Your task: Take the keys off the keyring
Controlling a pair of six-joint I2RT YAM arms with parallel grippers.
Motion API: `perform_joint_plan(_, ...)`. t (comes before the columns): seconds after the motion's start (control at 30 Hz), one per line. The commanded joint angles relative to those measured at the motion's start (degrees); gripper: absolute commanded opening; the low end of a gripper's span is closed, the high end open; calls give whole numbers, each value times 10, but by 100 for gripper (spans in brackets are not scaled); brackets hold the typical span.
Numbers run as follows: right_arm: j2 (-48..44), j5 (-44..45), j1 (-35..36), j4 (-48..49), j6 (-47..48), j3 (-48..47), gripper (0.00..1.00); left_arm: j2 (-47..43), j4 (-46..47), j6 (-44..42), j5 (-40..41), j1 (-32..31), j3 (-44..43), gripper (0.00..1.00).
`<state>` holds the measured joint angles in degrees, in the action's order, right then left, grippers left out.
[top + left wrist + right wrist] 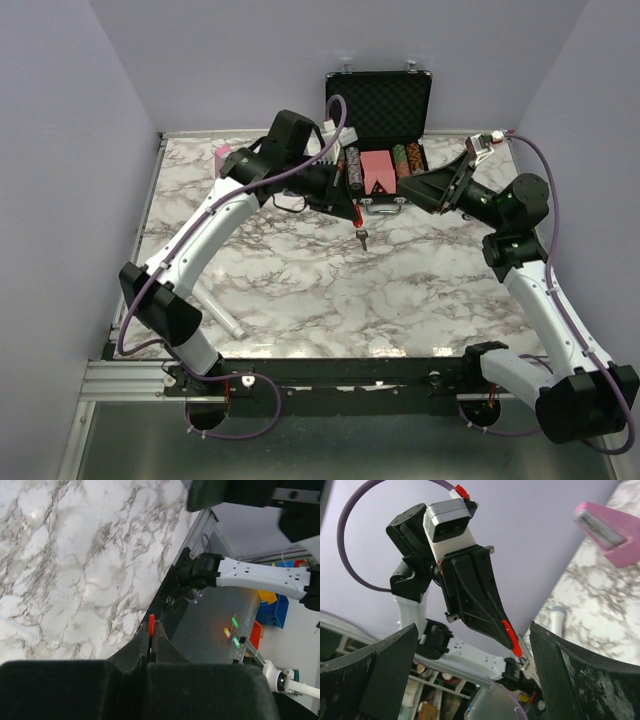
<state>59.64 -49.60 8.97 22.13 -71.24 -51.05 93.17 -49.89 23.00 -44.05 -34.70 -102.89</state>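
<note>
Left pincer (352,208), seen from the overhead camera, is clamped on the red keyring (357,221), which pokes out from its tips. Just past those tips, on the side nearer my arm bases, I see one small grey key (364,238). It dangles clear of the marble table (300,290). My right pincer (412,188) points at the left one from its right side, near but not touching, its jaws spread wide with nothing between them. Behind both pincers an open black case (378,100) holds chip stacks and a pink block (378,172). Well off to the left pincer's near left, a white tube (222,315) lies on the table.

From the left wrist camera, the two dark fingers (125,655) press together. A thin red sliver of the keyring (151,625) is pinched at their tips. Marble spreads beyond the tips to the left, and a white arm link (260,575) shows beyond them to the right.

From the right wrist camera, my own fingers (385,670) stand far apart at the frame's two sides. The left pincer (475,600) is framed between them, untouched. Red keyring (509,636) shows at its tip. A bit of metal just below the red is too blurred to name.
</note>
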Motion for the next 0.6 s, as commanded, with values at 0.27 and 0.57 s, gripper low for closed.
perform_joint_plan(0.27, 108, -55, 3, 457, -301, -74, 98, -6, -94, 5, -60, -32, -243, 0)
perform_joint_plan(0.57, 133, -37, 13, 529, -352, -75, 93, -16, 36, 119, -103, -34, -266, 0)
